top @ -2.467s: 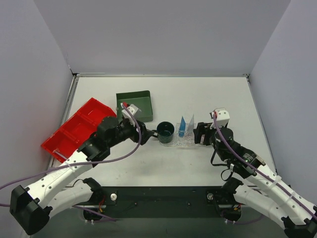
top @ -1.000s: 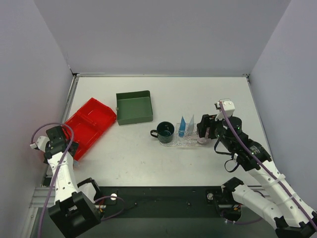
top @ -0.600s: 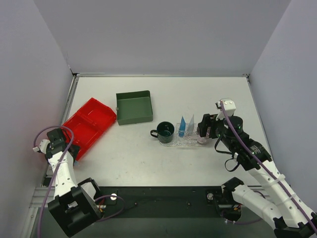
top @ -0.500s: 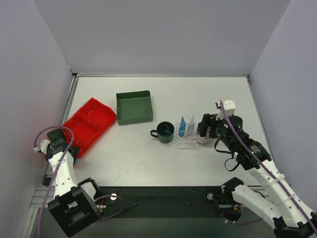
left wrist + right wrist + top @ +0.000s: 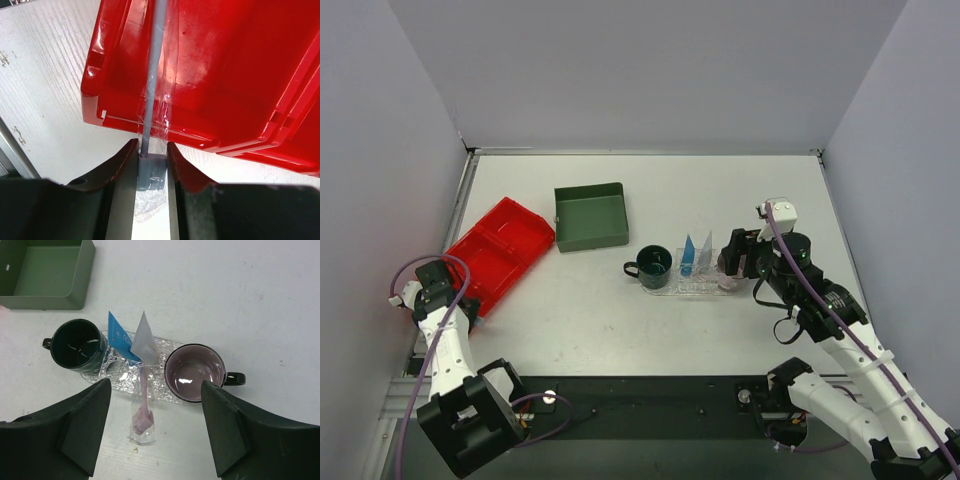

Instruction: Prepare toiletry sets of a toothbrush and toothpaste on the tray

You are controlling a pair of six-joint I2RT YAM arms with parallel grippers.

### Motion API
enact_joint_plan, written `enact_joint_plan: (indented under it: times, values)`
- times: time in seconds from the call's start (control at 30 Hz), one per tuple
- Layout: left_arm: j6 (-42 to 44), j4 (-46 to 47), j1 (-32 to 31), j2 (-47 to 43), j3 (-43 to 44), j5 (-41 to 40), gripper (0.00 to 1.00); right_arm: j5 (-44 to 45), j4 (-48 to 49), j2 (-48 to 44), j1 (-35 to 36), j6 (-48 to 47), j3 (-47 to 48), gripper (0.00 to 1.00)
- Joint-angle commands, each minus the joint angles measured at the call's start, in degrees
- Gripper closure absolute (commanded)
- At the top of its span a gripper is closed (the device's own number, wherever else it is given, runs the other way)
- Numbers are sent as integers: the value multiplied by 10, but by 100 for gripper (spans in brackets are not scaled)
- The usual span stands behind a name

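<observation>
the step in hand is the pick-up of another brush. in the left wrist view the left gripper [image 5: 151,147] has its two dark fingers [image 5: 125,160] pressed against either side of the blocky grey end of a slim grey toothbrush in a crinkled clear wrapper [image 5: 155,60]. the stick lies across the near wall of the glossy red plastic two-compartment bin [image 5: 240,75], its gripped end hanging out over the white table [image 5: 45,90].

the right gripper [image 5: 155,389] hangs spread wide and holding nothing above the clear textured oblong tray [image 5: 117,376]. on that tray stand a light-blue wedge toothpaste tube [image 5: 119,335] and a paler tube [image 5: 145,337], between a dark green mug [image 5: 75,345] and a mauve mug [image 5: 192,372]. a pink wrapped toothbrush [image 5: 141,417] lies with its head off the tray's near edge.

next, i judge, the left arm must lift the brush clear of the bin wall (the slick wrapper could slip) and carry it to the tray, well apart from here.
</observation>
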Motion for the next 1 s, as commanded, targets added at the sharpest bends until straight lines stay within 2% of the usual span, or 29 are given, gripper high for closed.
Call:
enact_joint_plan:
  times: [0.0, 0.1, 0.17, 0.4, 0.57, 0.73, 0.97]
  values:
    - [4, 22, 6, -11, 6, 7, 91, -2, 2, -10, -7, -4, -5, 33]
    - [9, 20, 6, -17, 10, 13, 94, -2, -1, -11, -8, -5, -5, 33]
    - [19, 25, 5, -23, 13, 19, 99, 0, 0, -13, -8, -6, -9, 33]
    - [41, 38, -15, -32, 25, 51, 100, 1, -1, -18, -14, -8, -14, 33]
    - [79, 17, -67, -58, 58, -5, 100, 1, 0, -20, -17, -9, -18, 33]
    - [113, -9, -154, -88, 97, -109, 100, -2, -1, -22, -17, -6, -18, 33]
    - [130, -20, -193, -112, 108, -108, 100, -6, -1, -27, -19, 2, -24, 33]
